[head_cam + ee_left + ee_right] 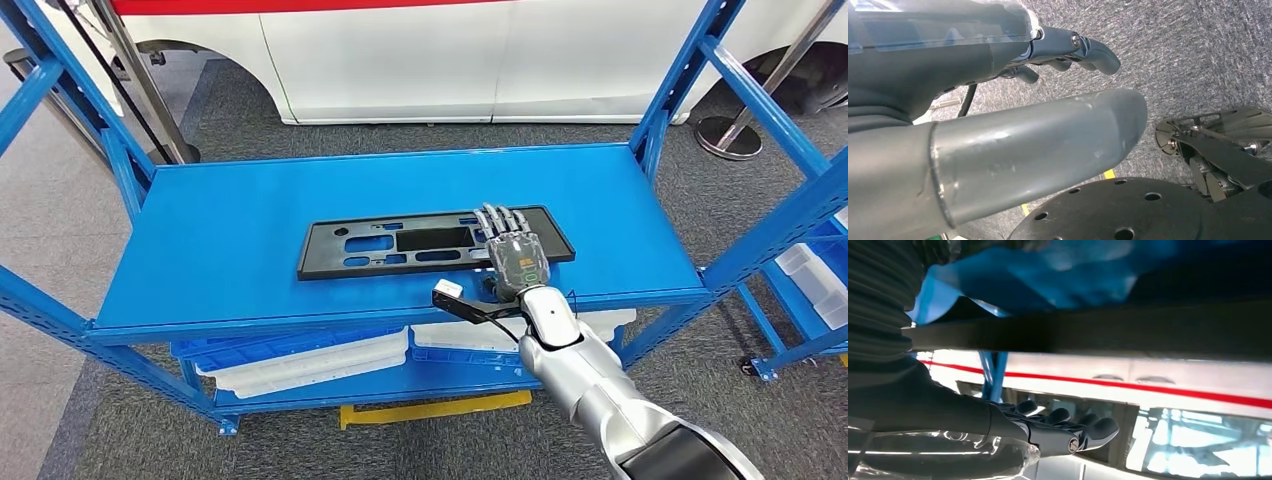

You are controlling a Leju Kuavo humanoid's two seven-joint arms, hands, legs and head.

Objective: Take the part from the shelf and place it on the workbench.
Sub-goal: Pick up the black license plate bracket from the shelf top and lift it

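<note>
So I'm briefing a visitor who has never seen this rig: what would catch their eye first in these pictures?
First the bright blue metal shelf, its top deck holding a long flat black plastic part with cut-out slots. Next the robot's silver right hand, lying palm-down on the right end of that part. Behind the shelf stands a white vehicle body with a red stripe.

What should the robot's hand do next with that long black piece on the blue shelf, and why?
Probably curl its fingers round the near edge of the black part to grip it. The right hand lies flat over the part's right end, fingers stretched out, so nothing is held yet. The part lies flat on the blue shelf, so it needs a firm grip before any lift.
</note>
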